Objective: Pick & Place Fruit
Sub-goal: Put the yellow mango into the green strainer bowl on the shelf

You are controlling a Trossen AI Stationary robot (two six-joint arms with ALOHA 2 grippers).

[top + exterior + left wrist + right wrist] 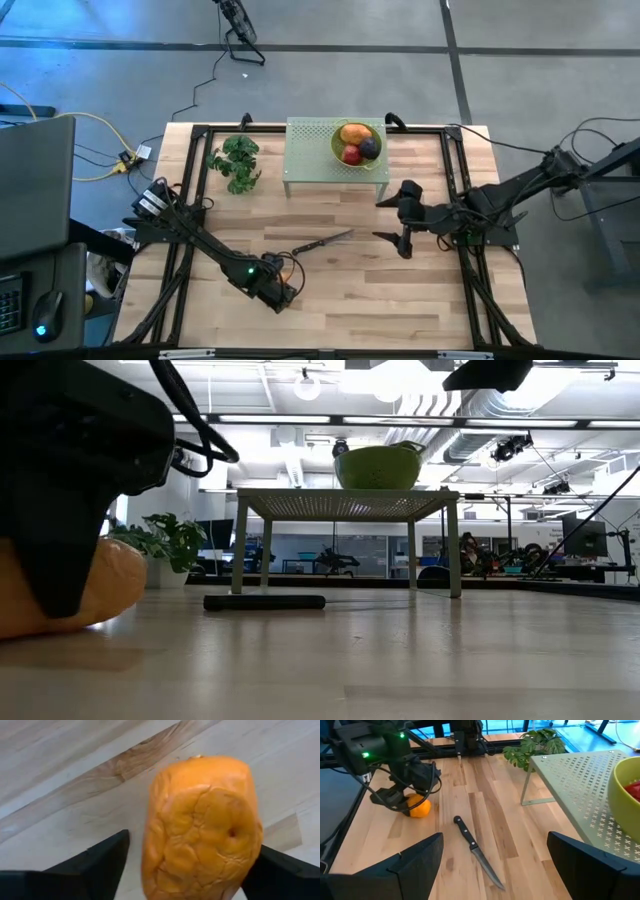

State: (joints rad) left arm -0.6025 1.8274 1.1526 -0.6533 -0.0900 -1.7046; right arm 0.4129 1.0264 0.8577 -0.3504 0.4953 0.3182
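Fruit is sitting in two places on the table (330,300). Near the front, an orange fruit (200,827) is lying on the wood, and the left hand (280,285) is coming down around it. One dark finger (95,865) is standing on each side of the fruit, with a gap still showing on one side, so I cannot tell if the hand is squeezing it. A dark knife (475,850) is lying flat on the wood a little farther back, apart from the fruit. The right hand (395,220) is hanging over the right side of the table with its fingers (405,865) spread wide and nothing between them. Farther back, a small green stand (335,160) is sitting on the table. A green bowl (340,135) is resting on top of it, and inside are an orange piece (353,133), a red piece (351,154) and a dark purple piece (369,149). A leafy green plant (236,162) is sitting beside the stand, toward the left.
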